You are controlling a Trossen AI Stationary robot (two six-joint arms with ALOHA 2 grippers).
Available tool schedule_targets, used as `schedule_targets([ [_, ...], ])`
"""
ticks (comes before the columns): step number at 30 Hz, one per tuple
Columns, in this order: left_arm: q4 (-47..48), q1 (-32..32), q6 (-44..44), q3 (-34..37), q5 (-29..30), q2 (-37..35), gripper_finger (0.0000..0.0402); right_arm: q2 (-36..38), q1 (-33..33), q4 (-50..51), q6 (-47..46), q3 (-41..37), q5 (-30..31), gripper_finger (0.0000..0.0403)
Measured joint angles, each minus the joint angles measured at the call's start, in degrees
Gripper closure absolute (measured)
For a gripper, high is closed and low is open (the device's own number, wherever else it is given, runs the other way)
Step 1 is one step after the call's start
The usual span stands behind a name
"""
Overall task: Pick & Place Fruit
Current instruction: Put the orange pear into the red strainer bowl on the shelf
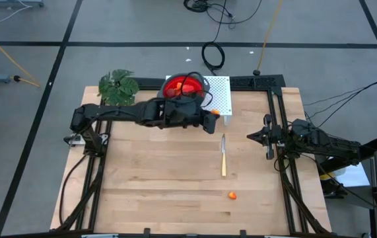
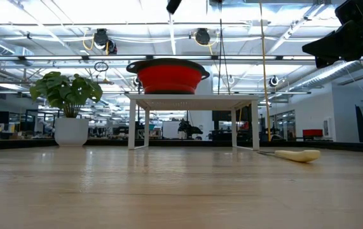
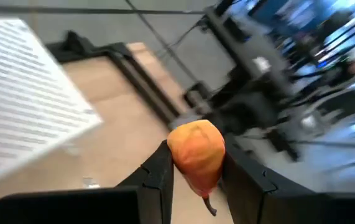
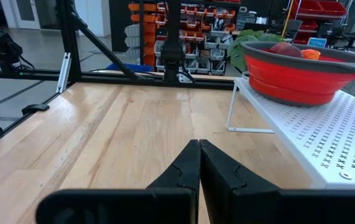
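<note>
My left gripper point(image 1: 212, 114) reaches from the table's left to just off the near right corner of the white perforated stand point(image 1: 220, 92). It is shut on an orange-yellow toy fruit point(image 3: 196, 144) with a small stem. On that stand sits a red bowl point(image 1: 183, 86), and fruits point(image 4: 287, 48) show over its rim. One small orange fruit point(image 1: 232, 195) lies on the table near the front. My right gripper point(image 4: 198, 149) waits at the table's right side, shut with nothing in it. My left gripper pinches the orange-yellow fruit by its two opposite sides point(image 3: 176, 155) between its two fingers point(image 3: 158, 177). It comes at the fruit from the table's left, tipped a little downward. The fruit is lifted clear of the table, with its stem end point(image 3: 209, 205) back between the fingers.
A knife point(image 1: 224, 155) with a pale handle lies on the table's middle right, pointing near to far. A leafy green plant point(image 1: 117, 86) stands at the back left. Dark frame rails point(image 1: 282, 152) run along both sides of the table. Bare wood spreads across the near half.
</note>
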State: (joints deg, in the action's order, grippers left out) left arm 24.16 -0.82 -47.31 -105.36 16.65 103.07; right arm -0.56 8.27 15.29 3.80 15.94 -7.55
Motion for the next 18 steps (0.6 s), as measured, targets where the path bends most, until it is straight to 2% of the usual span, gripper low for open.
schedule_targets([
  [8, 5.8, 6.2, 13.6, 0.0, 0.0, 0.0, 0.0298, 0.0, 0.0, 0.0, 0.5, 0.0, 0.4, 0.0403],
  [18, 8.4, 14.1, 31.5, 0.0, 0.1, 0.0, 0.0298, 0.0, 0.0, 0.0, 0.5, 0.0, 0.5, 0.0403],
])
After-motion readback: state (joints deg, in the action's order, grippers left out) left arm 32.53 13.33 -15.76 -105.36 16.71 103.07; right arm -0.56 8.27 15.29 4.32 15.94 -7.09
